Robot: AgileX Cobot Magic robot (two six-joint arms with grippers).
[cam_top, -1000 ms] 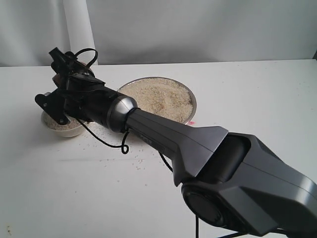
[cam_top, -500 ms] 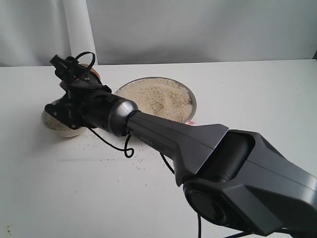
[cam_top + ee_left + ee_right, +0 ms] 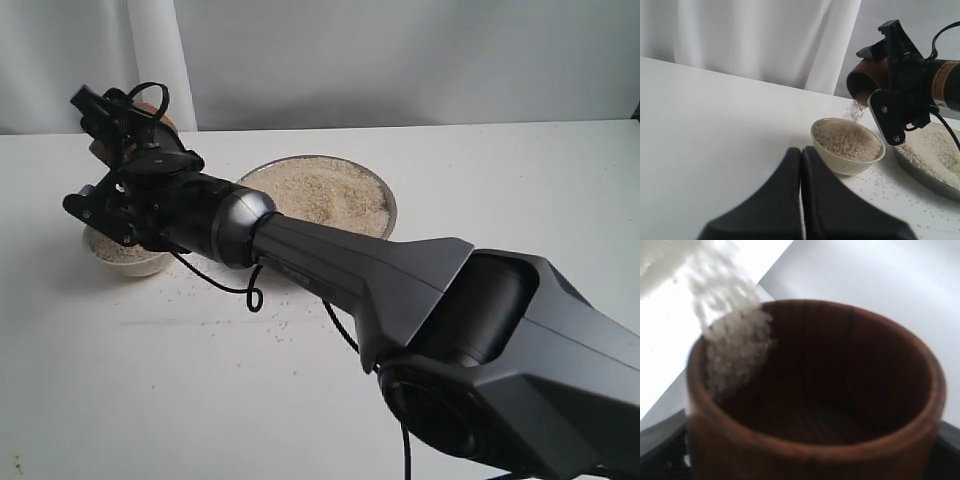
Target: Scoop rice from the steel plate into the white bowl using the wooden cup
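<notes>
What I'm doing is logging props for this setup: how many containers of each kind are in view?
steel plate: 1
white bowl: 1
wooden cup: 1
Total: 3

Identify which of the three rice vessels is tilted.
The wooden cup: held tilted in the air, pouring rice into the white bowl; the bowl and steel plate sit flat on the table.

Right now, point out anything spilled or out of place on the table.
Loose rice grains lie scattered on the table around the bowl and beside the plate, spilled outside both dishes. The tilted cup is pouring into the bowl, which looks nearly full.
</notes>
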